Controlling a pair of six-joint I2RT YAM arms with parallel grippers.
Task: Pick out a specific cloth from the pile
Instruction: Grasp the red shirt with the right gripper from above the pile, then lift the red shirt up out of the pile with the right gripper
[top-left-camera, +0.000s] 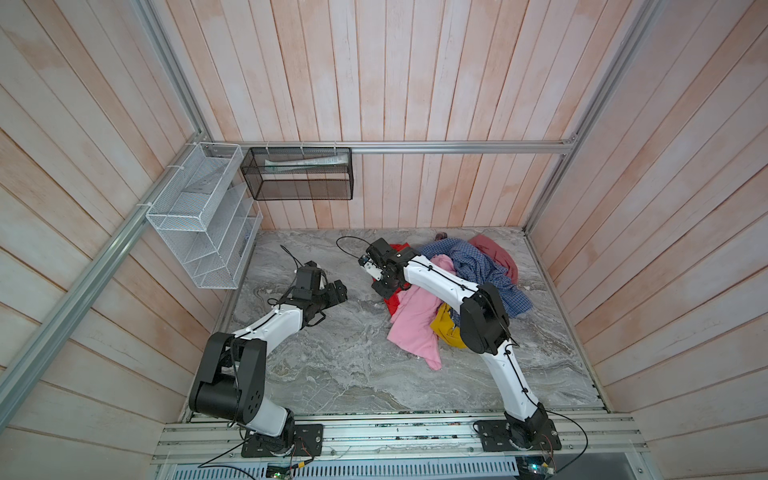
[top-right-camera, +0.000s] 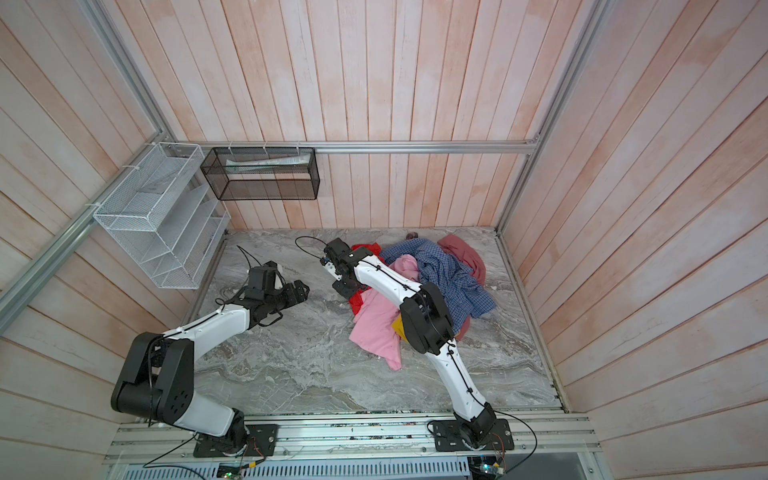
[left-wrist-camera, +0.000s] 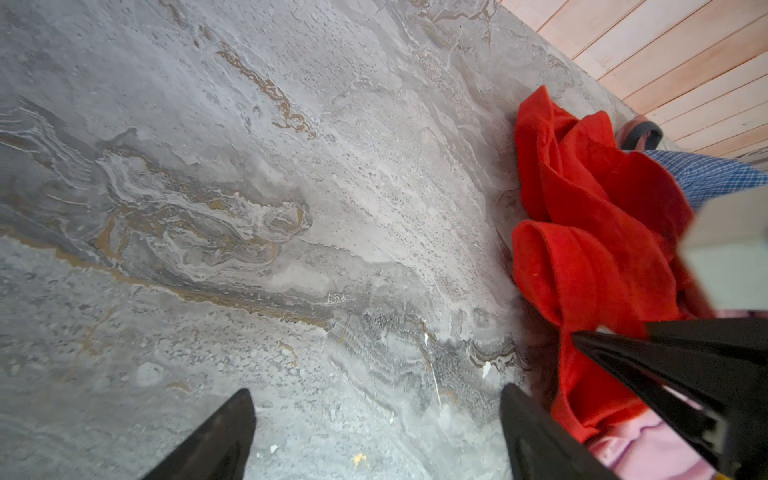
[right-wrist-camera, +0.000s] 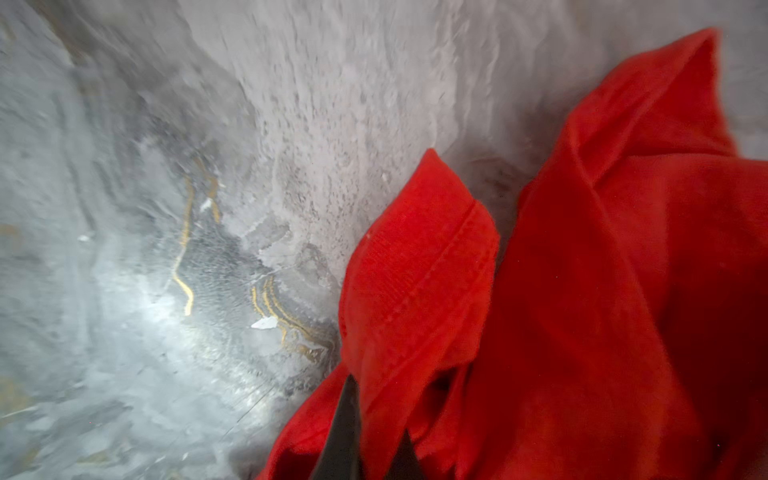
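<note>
The left pincer (top-left-camera: 336, 291) hangs over bare table (top-left-camera: 332, 365) with its jaws spread wide. At its three o'clock, the right pincer (top-left-camera: 381, 286) is pinched tight on a fold of the red cloth (top-left-camera: 392, 302), which its wrist view shows clearly. The red cloth lies at the nine o'clock edge of the pile (top-left-camera: 478, 266), partly under the pink top (top-left-camera: 415, 324). The pile sits toward one o'clock on the table.
</note>
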